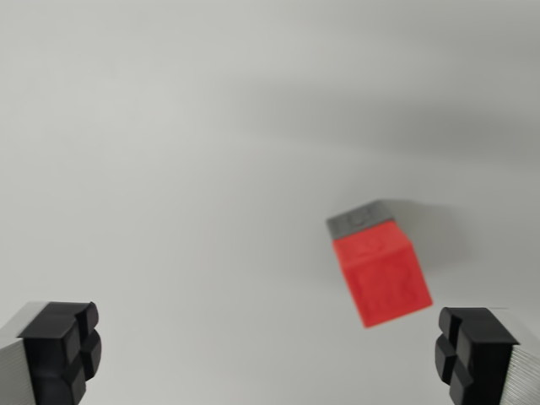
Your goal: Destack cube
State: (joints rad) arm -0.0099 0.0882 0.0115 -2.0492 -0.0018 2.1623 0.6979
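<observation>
A red cube [384, 277] sits on top of a grey cube at the wrist view's right of centre, and the grey cube [363, 218] shows just behind and under its far edge; the picture is slightly blurred. My gripper [270, 359] is open, its black fingertips [61, 350] at the lower corners of the view with nothing between them. The red cube lies just above and inward of the right-hand fingertip, not between the fingers.
A plain white surface [169, 169] fills the rest of the view. A soft shadow falls to the right of the cubes.
</observation>
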